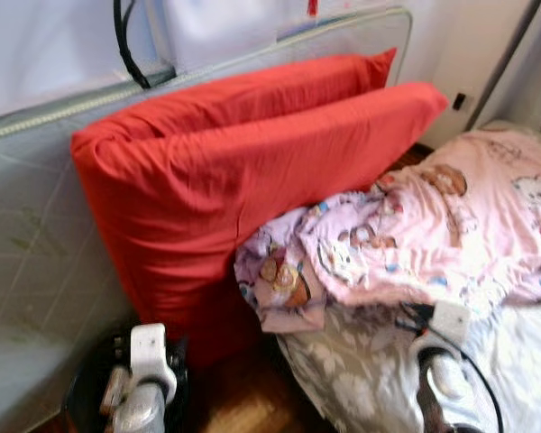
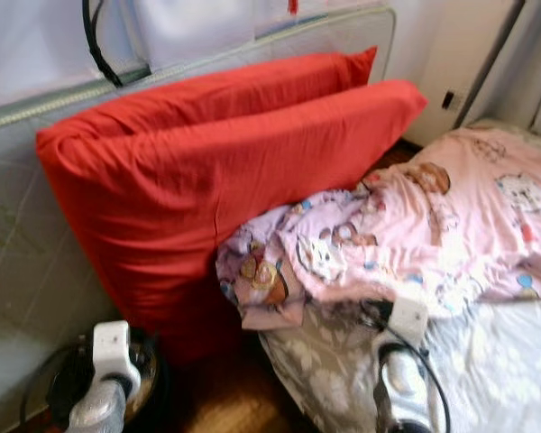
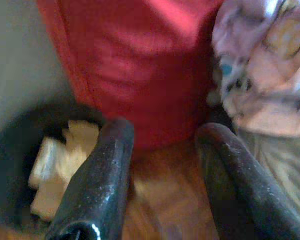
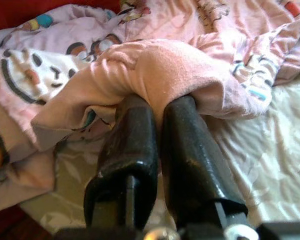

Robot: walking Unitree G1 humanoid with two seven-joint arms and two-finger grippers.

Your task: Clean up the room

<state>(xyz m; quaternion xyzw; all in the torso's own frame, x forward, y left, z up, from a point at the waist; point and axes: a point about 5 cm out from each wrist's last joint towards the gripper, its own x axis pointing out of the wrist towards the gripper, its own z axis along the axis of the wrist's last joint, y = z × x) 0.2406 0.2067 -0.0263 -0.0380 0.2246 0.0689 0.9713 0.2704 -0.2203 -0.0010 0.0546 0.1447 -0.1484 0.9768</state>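
Observation:
A pink cartoon-print blanket [image 1: 433, 225] lies crumpled on the bed, its edge hanging over the near corner. My right gripper [image 4: 160, 102] is low over the bed, shut on a bunched pink fold of the blanket [image 4: 160, 65]. One folded red mattress leans upright against a grey mattress [image 1: 27, 271] to the left of the bed. Well above the floor, my left gripper [image 3: 165, 135] stands open with nothing between its fingers, in front of the base of the red mattress [image 3: 140, 75].
A black bin [image 1: 86, 383] holding cardboard packaging stands on the wooden floor [image 1: 243, 406] beside my left arm. The bed has a grey floral sheet [image 1: 523, 361]. A black cable [image 1: 126, 45] hangs over the mattress top.

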